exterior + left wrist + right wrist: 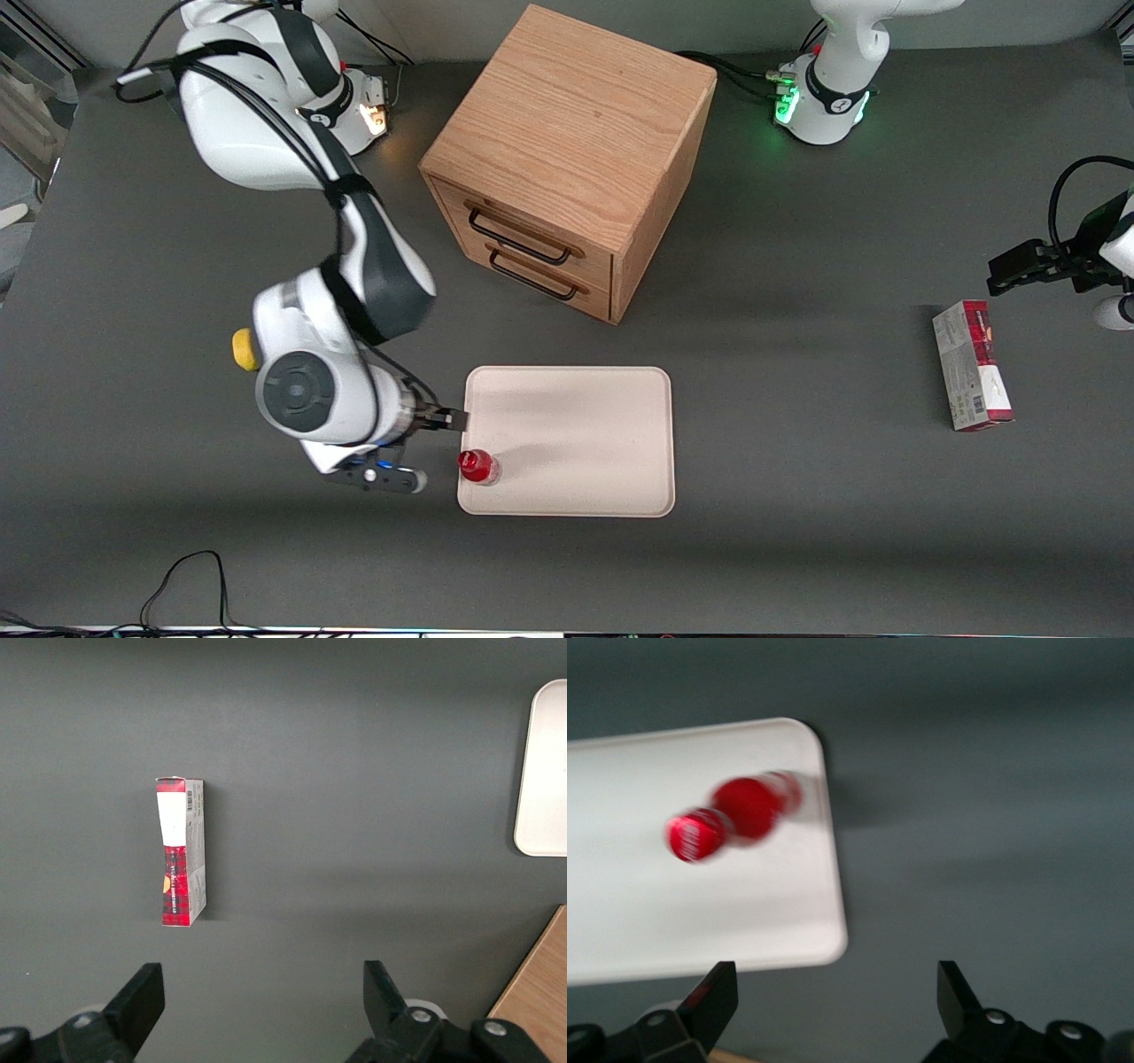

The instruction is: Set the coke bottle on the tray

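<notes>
Coke bottle [478,466] handling looked finished to us: our gripper [440,419] hung with its fingers spread and nothing between them, just beside the tray [585,416] at the working arm's end. The bottle stood upright on the tray near its corner, apart from the fingers. We judged the release done; next called only for lifting clear without clipping it.
</notes>
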Robot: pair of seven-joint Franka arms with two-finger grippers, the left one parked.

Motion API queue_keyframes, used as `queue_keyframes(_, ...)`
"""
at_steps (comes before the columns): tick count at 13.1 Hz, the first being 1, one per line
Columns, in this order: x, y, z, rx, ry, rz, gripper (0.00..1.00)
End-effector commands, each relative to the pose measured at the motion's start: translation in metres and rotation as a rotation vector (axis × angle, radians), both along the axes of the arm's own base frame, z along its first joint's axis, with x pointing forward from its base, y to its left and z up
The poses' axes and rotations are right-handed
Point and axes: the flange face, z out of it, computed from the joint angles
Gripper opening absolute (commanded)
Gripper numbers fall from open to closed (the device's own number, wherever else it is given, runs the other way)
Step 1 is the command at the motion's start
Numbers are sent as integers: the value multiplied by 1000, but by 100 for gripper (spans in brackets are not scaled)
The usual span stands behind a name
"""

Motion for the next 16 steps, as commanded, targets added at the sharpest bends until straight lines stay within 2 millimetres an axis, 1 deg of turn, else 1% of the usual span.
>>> queue_keyframes(1,-43,-80,53,11,47,119,100)
queue_keyframes(2,-63,-109,69,23,44,166,100)
queue_keyframes(3,-86,-141,89,32,26,196,100)
queue_keyframes(4,-108,-163,104,36,6,213,100)
queue_keyframes(5,-125,-182,116,36,-17,219,100)
queue_keyframes(6,-137,-190,123,39,-33,228,100)
queue_keyframes(8,-144,-203,138,39,-53,208,100)
queue_keyframes(9,-146,-207,146,39,-66,204,100)
queue_keyframes(11,-144,-209,157,37,-86,196,100)
queue_keyframes(14,-145,-203,163,22,-78,214,100)
queue_keyframes(15,-145,-208,164,19,-72,207,100)
queue_keyframes(16,-144,-203,168,17,-80,216,100)
